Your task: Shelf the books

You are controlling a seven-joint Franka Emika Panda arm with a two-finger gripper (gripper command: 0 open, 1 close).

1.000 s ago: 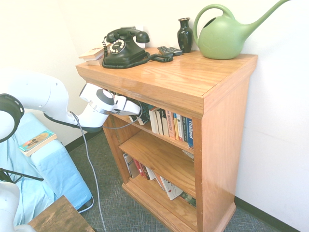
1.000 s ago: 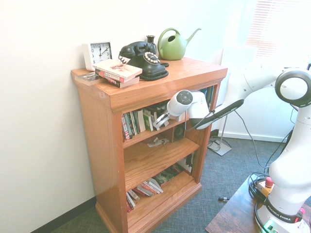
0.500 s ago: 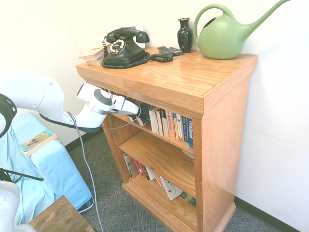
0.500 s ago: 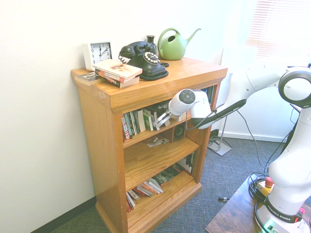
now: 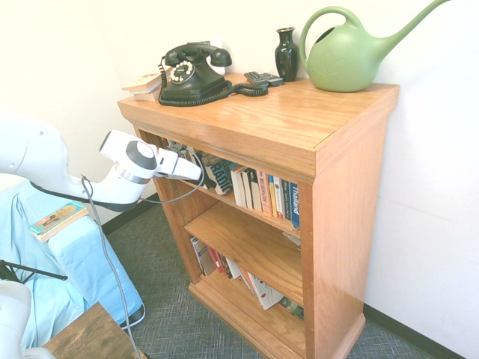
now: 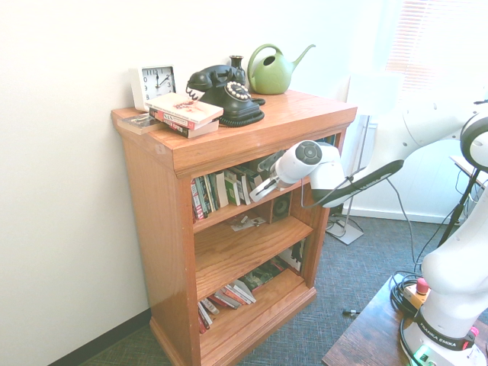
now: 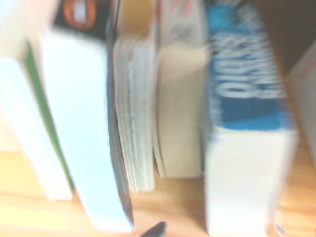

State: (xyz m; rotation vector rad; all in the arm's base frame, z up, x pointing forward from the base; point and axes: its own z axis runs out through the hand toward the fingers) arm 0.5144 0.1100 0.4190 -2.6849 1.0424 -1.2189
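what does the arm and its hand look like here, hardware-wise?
White glossy Franka arm with rounded link shells and black ring seams at the joints. A grey round cap sits on the wrist. The hand is small, light-bodied, with two slim dark fingers. A thin grey cable loops down from the wrist.

Row of upright paperback books stands on the wooden bookcase's top shelf; white arm's two-finger gripper just before them, apart.

Bookcase: oak, fills centre of frame.
Telephone: black rotary, upper left on top.
Vase: dark, upper centre.
Watering can: green, upper right.
Clock: white, upper left.
Blue cloth: lower left.
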